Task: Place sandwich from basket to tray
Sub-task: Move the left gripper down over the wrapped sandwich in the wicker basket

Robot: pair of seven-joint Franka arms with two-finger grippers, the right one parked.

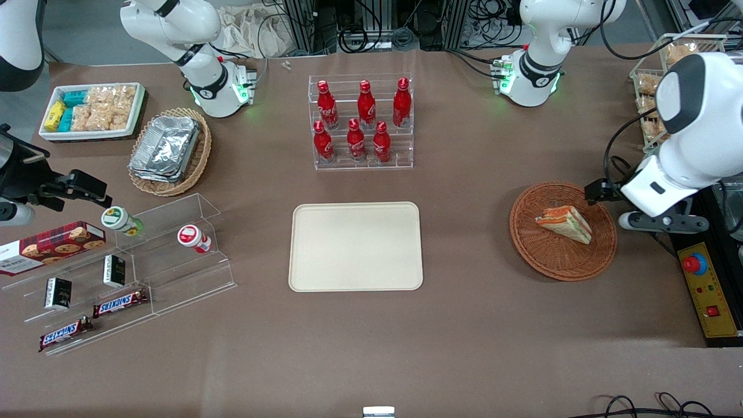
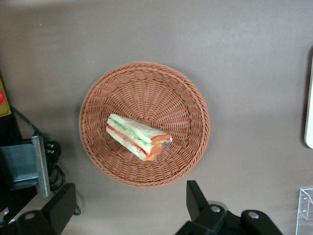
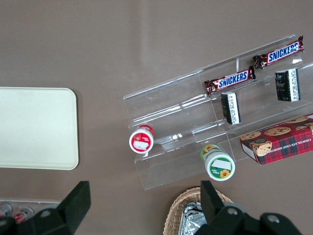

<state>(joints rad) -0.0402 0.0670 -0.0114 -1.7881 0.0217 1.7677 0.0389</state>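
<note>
The sandwich is a pale triangular wedge with orange, red and green layers. It lies in the round reddish-brown wicker basket toward the working arm's end of the table. It also shows in the left wrist view, lying in the basket. My left gripper hangs above the basket's rim, well above the sandwich. In the left wrist view the gripper is open wide and empty, with bare table between its fingers. The cream-beige tray lies flat at the table's middle with nothing on it.
A clear rack of red bottles stands farther from the front camera than the tray. A yellow control box lies at the table edge beside the basket. A tan basket of foil trays, a white snack bin and clear snack shelves lie toward the parked arm's end.
</note>
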